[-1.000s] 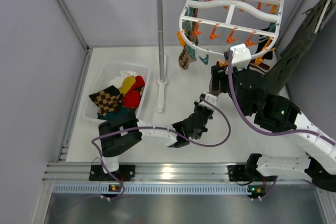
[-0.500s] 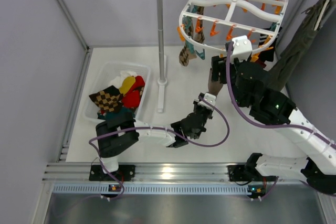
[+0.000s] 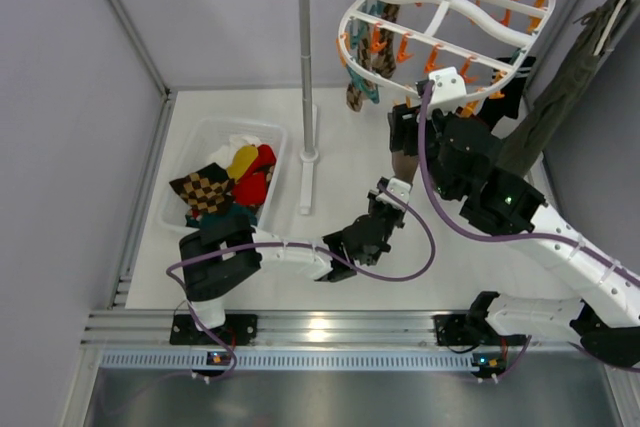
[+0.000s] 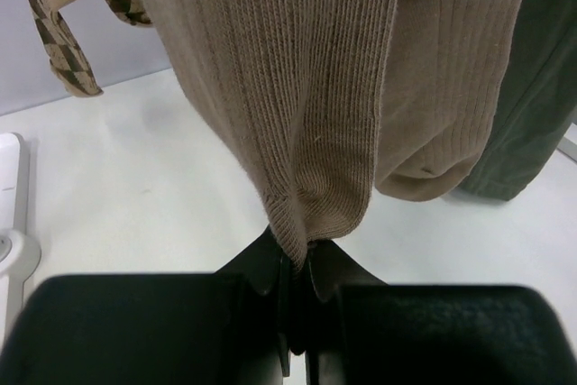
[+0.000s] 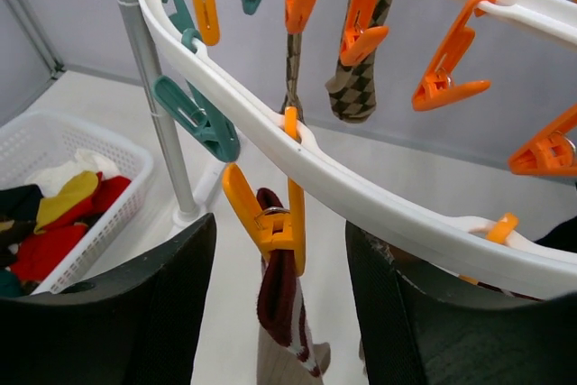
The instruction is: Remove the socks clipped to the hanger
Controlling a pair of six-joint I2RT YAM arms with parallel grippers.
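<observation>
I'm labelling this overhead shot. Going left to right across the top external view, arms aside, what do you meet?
laundry basket → grey pole → hanger → green garment

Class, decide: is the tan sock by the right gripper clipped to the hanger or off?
Clipped: an orange clip on the hanger grips the sock by its cuff.

Ribbed knit socks (image 4: 297, 87), hanger (image 5: 361, 188) — smooth, glossy plastic

Two argyle socks (image 5: 358, 87), two plain tan socks (image 4: 288, 87), one hanger (image 5: 361, 191), one basket (image 5: 113, 214).
</observation>
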